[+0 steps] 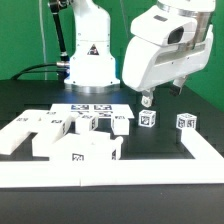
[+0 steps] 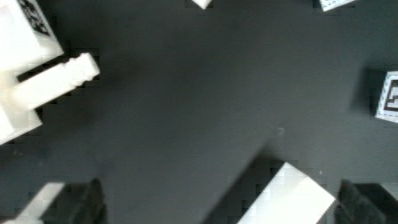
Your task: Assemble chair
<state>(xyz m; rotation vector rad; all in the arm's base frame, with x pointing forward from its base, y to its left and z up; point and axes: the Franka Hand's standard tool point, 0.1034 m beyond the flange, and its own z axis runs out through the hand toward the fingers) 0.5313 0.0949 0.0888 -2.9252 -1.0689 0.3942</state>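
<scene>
The chair parts lie on the black table. In the exterior view, flat white slabs and a large block lie at the left. Small tagged cubes stand in a row: one just below my gripper and one further right. My gripper hangs open and empty above the table, over the left part of that row. In the wrist view my gripper is open with its dark fingers wide apart. A white wedge lies on the table between them. I cannot tell which part it is.
The robot base stands at the back. The marker board lies in front of it. The white L-shaped border rail runs along the right and front of the table. White parts and a tag show in the wrist view.
</scene>
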